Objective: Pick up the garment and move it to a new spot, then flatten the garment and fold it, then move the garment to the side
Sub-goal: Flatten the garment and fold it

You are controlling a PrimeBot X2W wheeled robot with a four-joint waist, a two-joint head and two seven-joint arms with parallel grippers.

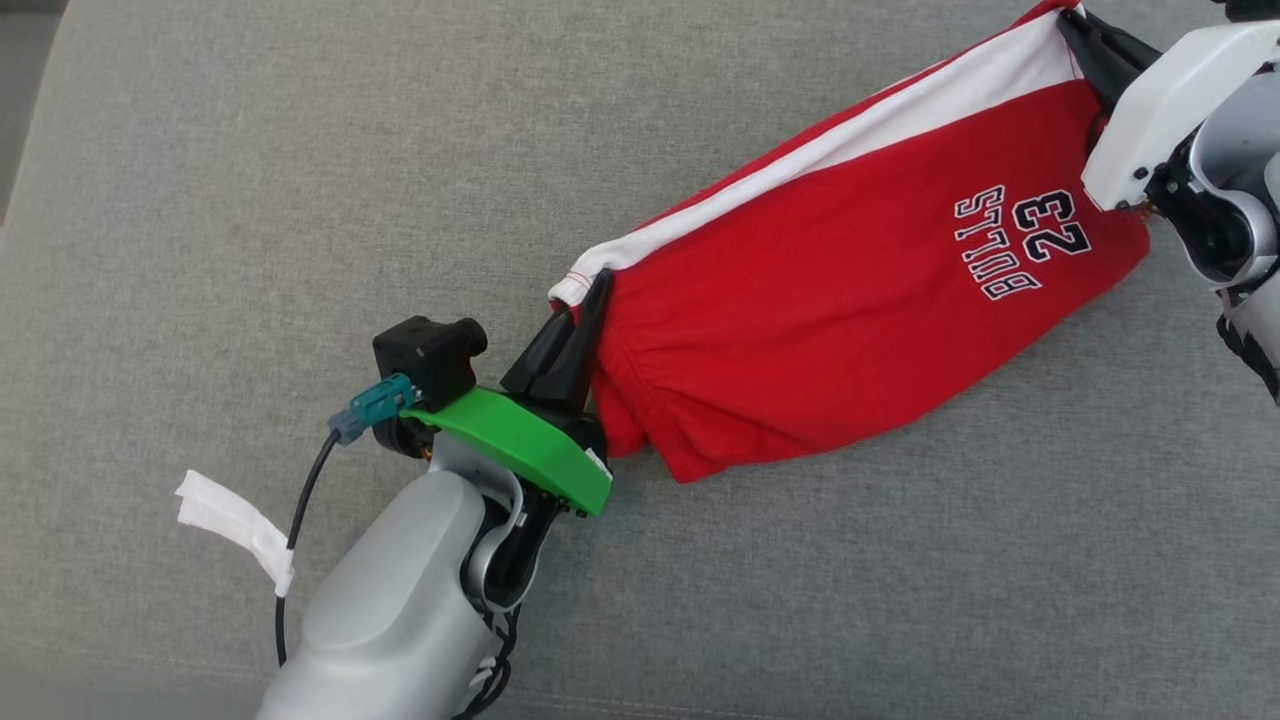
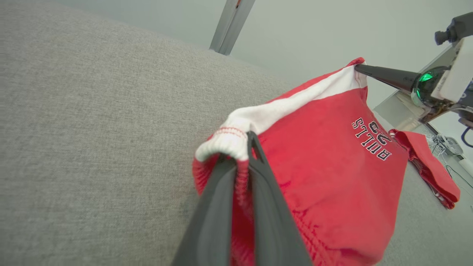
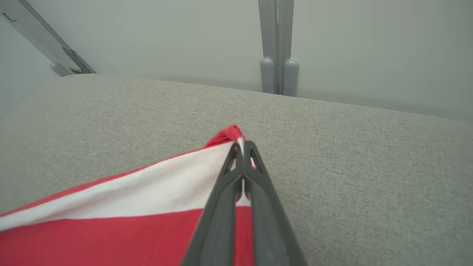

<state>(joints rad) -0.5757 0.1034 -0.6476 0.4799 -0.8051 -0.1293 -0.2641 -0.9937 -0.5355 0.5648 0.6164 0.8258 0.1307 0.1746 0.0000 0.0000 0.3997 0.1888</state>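
The garment is a pair of red shorts with a white side stripe and "BULLS 23" lettering, stretched between both grippers above the grey cushion. My left gripper is shut on its elastic waistband corner at the lower left; up close the garment bunches over my left gripper. My right gripper is shut on the far corner at the upper right. In the right wrist view my right gripper pinches the white stripe of the garment. The other arm's dark fingers show holding that corner.
The grey fabric cushion spreads under everything, with a pale wall behind it. A white tape tag hangs on my left arm's cable. Another red cloth lies at the cushion's far right edge. A grey upright post stands behind the cushion.
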